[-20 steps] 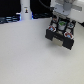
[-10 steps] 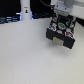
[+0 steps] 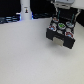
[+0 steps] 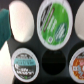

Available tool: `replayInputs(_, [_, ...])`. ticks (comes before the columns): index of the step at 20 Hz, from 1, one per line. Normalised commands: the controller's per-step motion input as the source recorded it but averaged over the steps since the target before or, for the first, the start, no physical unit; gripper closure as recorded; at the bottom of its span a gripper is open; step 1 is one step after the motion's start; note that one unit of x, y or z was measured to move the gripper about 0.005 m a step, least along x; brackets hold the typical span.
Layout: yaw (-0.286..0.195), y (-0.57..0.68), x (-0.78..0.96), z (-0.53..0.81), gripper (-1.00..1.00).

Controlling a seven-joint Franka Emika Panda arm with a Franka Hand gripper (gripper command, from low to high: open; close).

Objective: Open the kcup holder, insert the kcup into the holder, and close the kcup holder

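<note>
Looking down, I saw the white worktop, then the kcup holder at two o'clock, tray out. The kcup sat in its slot in the tray. Whether my end effector was clenched, I couldn't tell; misalignment risked jamming it on the rim.

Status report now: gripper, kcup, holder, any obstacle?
Gripper over the kcup holder, jaw state unclear. Green-topped kcup in the tray, empty slot beside it. No obstacle seen.
</note>
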Motion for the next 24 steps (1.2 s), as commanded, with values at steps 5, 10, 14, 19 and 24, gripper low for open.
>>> replayInputs(5, [0.019,-0.37,0.67,0.17,-1.0])
replayInputs(10, [0.025,-0.31,0.68,0.03,-1.0])
replayInputs(14, [0.062,-0.29,0.63,-0.11,-1.0])
replayInputs(19, [0.093,-0.18,0.4,-0.17,-1.0])
replayInputs(24, [0.185,0.01,-0.02,-0.25,-1.0])
